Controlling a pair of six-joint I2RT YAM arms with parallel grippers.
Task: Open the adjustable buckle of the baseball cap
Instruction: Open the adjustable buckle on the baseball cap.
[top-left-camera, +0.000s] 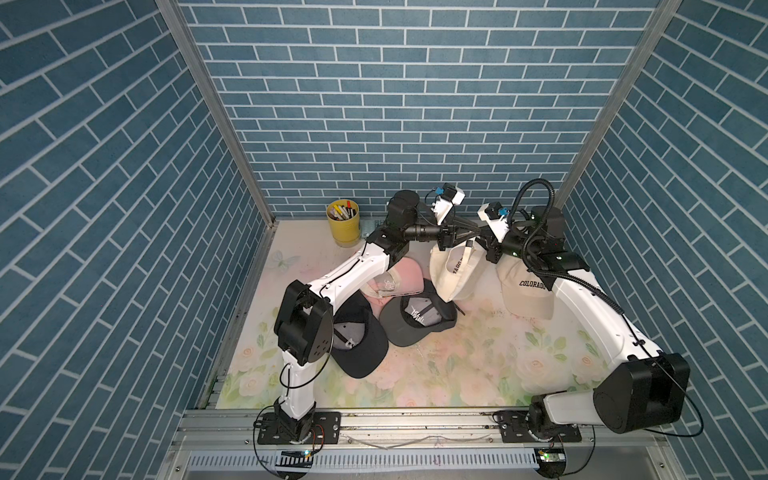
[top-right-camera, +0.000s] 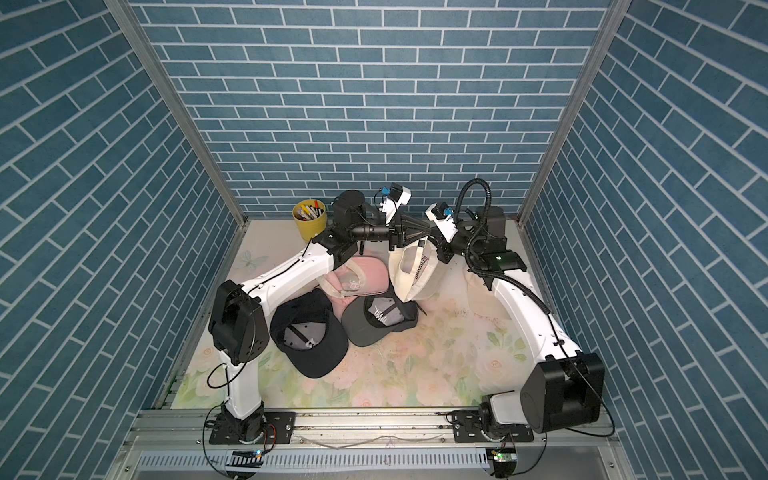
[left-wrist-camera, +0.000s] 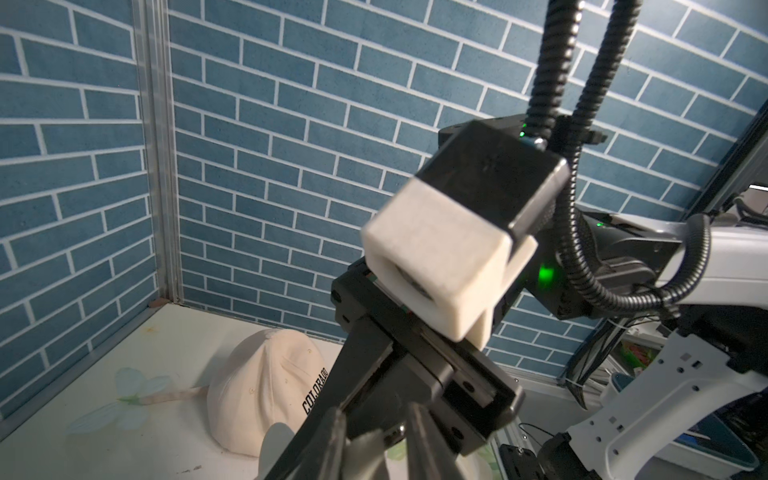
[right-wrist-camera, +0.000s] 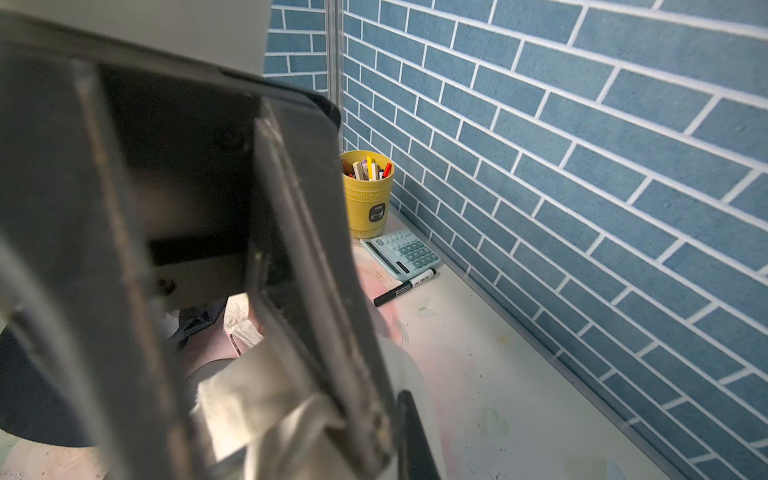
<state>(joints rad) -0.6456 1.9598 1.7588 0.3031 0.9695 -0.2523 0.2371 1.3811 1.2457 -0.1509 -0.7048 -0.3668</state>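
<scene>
Cream baseball cap (top-left-camera: 453, 270) hangs far centre from right gripper (top-left-camera: 481, 237), pinched shut on its strap (left-wrist-camera: 366, 445); left gripper (top-left-camera: 478, 229) narrowed there, hold unclear; likely next: pull 2 strap ends apart

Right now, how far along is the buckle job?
Done: cream cap is up off the table, hanging from the shut right gripper. In hand: left gripper has the strap between its fingers. Left: opening the buckle, which isn't visible.

Top views overlook the table (top-left-camera: 457, 365); wrist views close.
</scene>
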